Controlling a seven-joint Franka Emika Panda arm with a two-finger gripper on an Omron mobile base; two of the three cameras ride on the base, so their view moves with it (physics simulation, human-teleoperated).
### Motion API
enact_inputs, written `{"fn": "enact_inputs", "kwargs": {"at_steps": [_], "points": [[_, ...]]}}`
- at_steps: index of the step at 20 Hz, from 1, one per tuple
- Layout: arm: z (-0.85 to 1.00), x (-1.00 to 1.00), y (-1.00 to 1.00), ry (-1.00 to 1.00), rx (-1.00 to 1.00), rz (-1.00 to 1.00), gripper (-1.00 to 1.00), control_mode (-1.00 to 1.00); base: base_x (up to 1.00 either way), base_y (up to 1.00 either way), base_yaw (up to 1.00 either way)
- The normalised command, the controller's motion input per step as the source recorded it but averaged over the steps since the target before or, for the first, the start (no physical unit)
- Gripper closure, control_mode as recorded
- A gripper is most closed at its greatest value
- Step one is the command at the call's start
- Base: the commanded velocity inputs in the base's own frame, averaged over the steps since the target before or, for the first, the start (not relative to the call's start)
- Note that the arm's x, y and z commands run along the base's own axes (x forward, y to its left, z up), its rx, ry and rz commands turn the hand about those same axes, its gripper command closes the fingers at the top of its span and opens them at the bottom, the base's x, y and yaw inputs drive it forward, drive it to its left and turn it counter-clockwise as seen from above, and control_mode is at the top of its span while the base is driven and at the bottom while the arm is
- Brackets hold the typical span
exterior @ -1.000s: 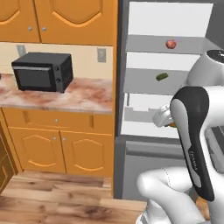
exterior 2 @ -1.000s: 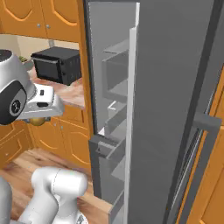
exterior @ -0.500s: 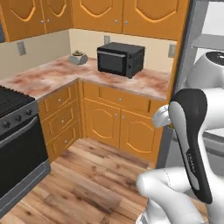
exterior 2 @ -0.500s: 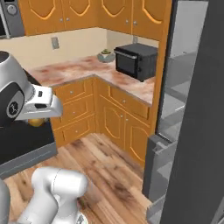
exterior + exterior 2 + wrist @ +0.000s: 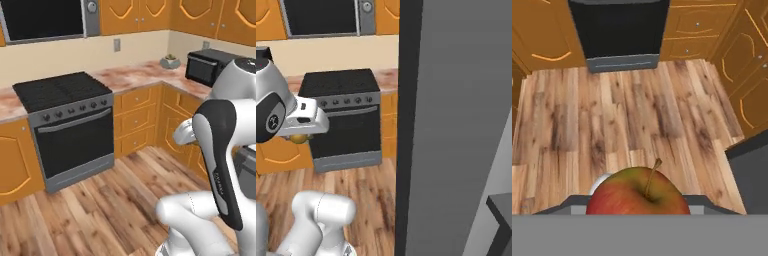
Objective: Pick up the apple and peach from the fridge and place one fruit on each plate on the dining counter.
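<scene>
Red and green, the apple (image 5: 638, 192) sat gripped in the gripper (image 5: 637, 207) above the wood floor (image 5: 627, 115), near the stove (image 5: 70, 125). Its stem pointed up, toward the camera on the hand.

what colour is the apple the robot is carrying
The apple is red blending to yellow-green near its brown stem, best seen in the hand view.
</scene>
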Motion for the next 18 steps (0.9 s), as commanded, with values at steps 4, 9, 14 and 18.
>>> {"fn": "enact_inputs", "kwargs": {"at_steps": [4, 9, 14, 18], "points": [[0.00, 0.00, 0.00, 0.00, 0.00, 0.00, 1.00, 1.00, -0.95, 0.01, 0.51], [0.00, 0.00, 0.00, 0.00, 0.00, 0.00, 1.00, 1.00, -1.00, 0.17, 0.31], [0.00, 0.00, 0.00, 0.00, 0.00, 0.00, 1.00, 1.00, -1.00, 0.32, 0.27], [0.00, 0.00, 0.00, 0.00, 0.00, 0.00, 1.00, 1.00, -1.00, 0.53, 0.28]]}}
